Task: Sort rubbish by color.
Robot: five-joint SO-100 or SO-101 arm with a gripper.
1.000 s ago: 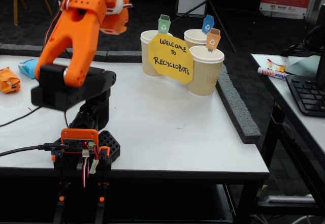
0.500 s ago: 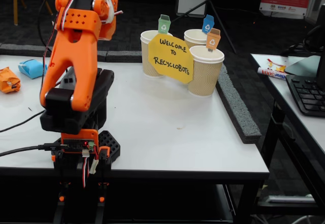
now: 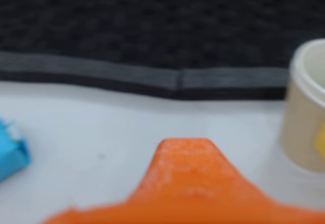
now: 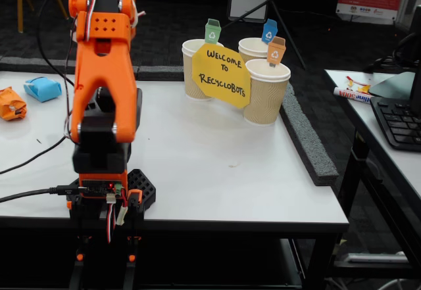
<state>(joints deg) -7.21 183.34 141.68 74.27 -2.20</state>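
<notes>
Arm folded upright at the near left of the tabletop (image 4: pixel 217 171) in the fixed view. End effector (image 3: pixel 185 183) shows only as a blurred orange shape at the bottom of the wrist view; cannot tell whether the fingers are apart or together. Nothing visibly held.

Rubbish: light blue wad (image 4: pixel 43 89) and orange wad (image 4: pixel 12 103) lie near each other at the far left edge in the fixed view, well apart from the cups. Blue wad also clips the left edge of the wrist view. No green wad visible in either view.

Three paper cups (image 4: pixel 266 91) stand grouped at the back right, carrying green (image 4: pixel 212 31), blue (image 4: pixel 270 31) and orange (image 4: pixel 276 50) bin tags, with a yellow sign (image 4: pixel 222 74) in front of them.

Judgement: no pick started yet. For a clean first pick, swing left toward the wads, open wide before descending, centre on one wad only so its neighbour is not nudged off the edge. Crumpled paper squashes easily, so close gently. Check tag colour before release; the sign partly masks the cups.
</notes>
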